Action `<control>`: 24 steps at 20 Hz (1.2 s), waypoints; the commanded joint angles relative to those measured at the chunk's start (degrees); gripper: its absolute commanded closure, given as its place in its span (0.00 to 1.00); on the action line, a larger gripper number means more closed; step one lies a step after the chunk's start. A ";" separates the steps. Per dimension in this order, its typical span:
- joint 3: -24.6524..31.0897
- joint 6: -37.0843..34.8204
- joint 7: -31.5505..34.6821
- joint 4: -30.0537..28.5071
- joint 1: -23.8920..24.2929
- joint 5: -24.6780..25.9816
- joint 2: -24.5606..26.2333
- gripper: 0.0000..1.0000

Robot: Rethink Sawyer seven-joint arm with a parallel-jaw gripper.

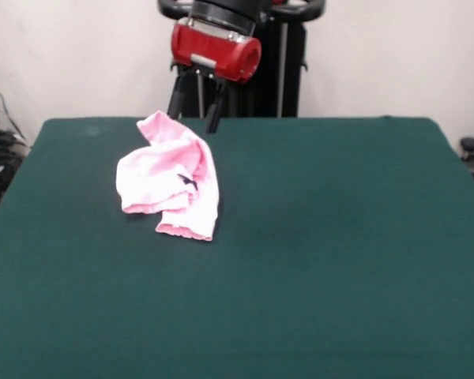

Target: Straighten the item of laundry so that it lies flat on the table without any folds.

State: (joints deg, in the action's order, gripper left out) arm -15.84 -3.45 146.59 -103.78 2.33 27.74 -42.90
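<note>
Soft pale pink baby pants point(171, 178) sit crumpled left of centre on the dark green felt tabletop point(340, 237) — end effector point(196, 106) hovers spread open behind them, holding nothing — next up looks like grabbing an edge and pulling it flat.

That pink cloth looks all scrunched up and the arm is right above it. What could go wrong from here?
1. The small pale pink cotton garment lies bunched in overlapping layers, so a pull on one edge may drag the whole heap across the dark green felt-covered table instead of unfolding it.
2. The end effector hangs by the cloth's raised far corner; pinching there may catch several layers together and keep the folds.
</note>
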 commanded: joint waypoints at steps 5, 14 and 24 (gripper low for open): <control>-4.99 4.38 1.37 9.33 -9.19 4.35 15.44 0.00; 7.70 1.55 -3.83 5.10 2.30 8.10 16.36 0.00; 3.50 5.94 0.24 5.19 0.53 10.98 21.73 0.00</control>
State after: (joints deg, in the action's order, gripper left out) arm -16.04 -1.90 146.59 -97.95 4.70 36.39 -25.22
